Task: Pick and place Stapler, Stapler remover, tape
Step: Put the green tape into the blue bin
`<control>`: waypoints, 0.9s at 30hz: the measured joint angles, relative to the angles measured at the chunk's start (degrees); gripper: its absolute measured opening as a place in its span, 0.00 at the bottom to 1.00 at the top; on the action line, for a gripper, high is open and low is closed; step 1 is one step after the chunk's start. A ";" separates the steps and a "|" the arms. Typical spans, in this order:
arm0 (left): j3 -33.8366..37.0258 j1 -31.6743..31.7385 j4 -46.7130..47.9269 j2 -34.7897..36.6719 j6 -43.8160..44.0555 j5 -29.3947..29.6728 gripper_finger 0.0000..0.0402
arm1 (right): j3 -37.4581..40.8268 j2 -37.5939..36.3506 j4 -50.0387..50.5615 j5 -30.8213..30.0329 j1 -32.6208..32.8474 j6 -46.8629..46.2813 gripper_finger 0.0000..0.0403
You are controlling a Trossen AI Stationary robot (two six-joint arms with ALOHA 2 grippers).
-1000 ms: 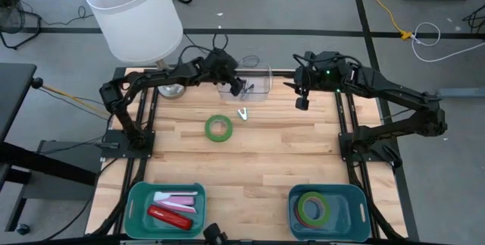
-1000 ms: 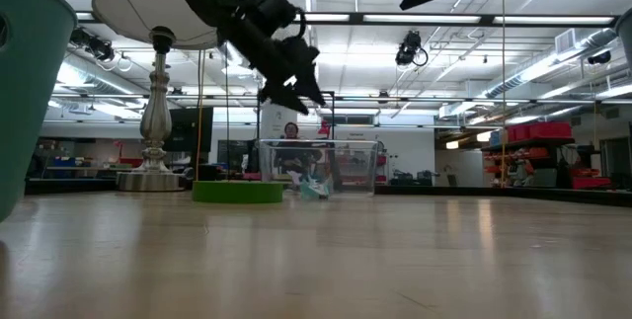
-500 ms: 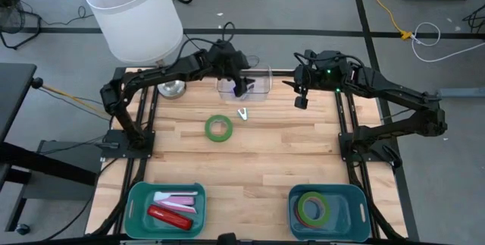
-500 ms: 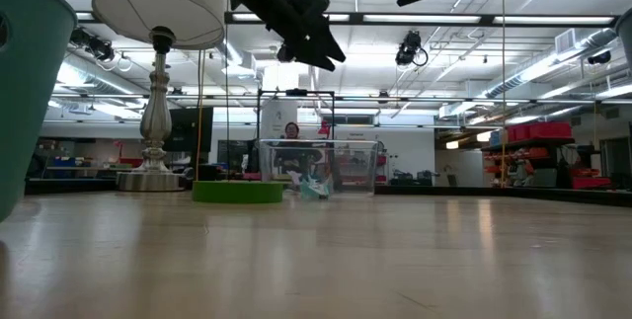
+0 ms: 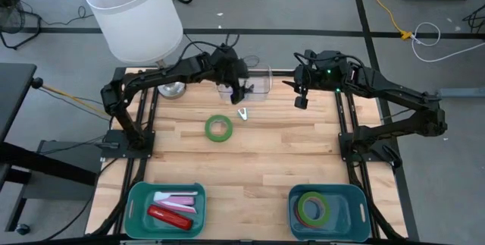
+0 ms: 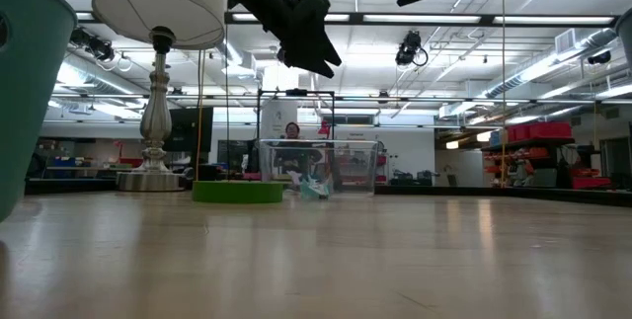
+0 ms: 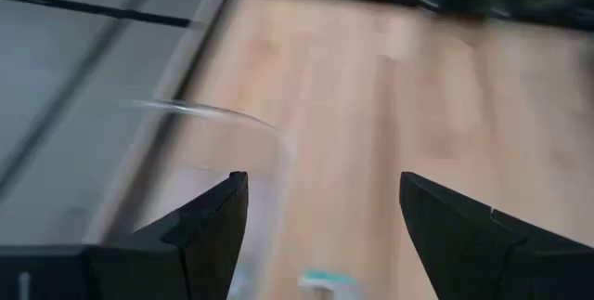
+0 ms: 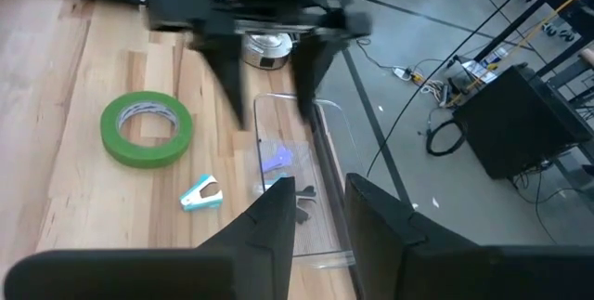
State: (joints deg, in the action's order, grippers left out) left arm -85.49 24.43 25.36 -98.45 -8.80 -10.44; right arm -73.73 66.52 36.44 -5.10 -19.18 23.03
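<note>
A green ring of tape lies flat on the wooden table, and the small white and teal stapler remover lies just to its right. The red stapler lies in the near left teal bin. More tape rings lie in the near right teal bin. My left gripper hangs open and empty, high above the clear box at the far edge. My right gripper waits in the air to the box's right, fingers apart, with nothing between them.
A lamp with a white shade stands at the far left corner. The clear box holds a few small items. A pink packet lies beside the stapler in the left bin. Bare wood stretches between the tape and the bins.
My left gripper has risen from just above the clear box's rim to well above it, shifting slightly toward the table's right and rolling about its own axis. Tape and stapler remover lie unchanged.
</note>
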 joint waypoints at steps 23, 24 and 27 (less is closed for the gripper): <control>0.02 -9.02 24.89 0.00 -15.02 0.88 0.70 | 0.00 -0.04 0.03 0.02 -0.01 0.43 0.24; 0.02 -9.23 25.08 0.00 -15.02 1.74 0.70 | 0.00 -0.04 0.03 0.02 0.00 0.42 0.24; 0.02 -9.34 25.27 0.00 -15.01 3.17 0.70 | 0.00 -0.04 0.03 0.01 0.00 0.43 0.24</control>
State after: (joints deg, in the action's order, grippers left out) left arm -85.47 15.09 50.63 -98.45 -23.81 -7.27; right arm -73.73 66.48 36.47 -5.09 -19.18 23.45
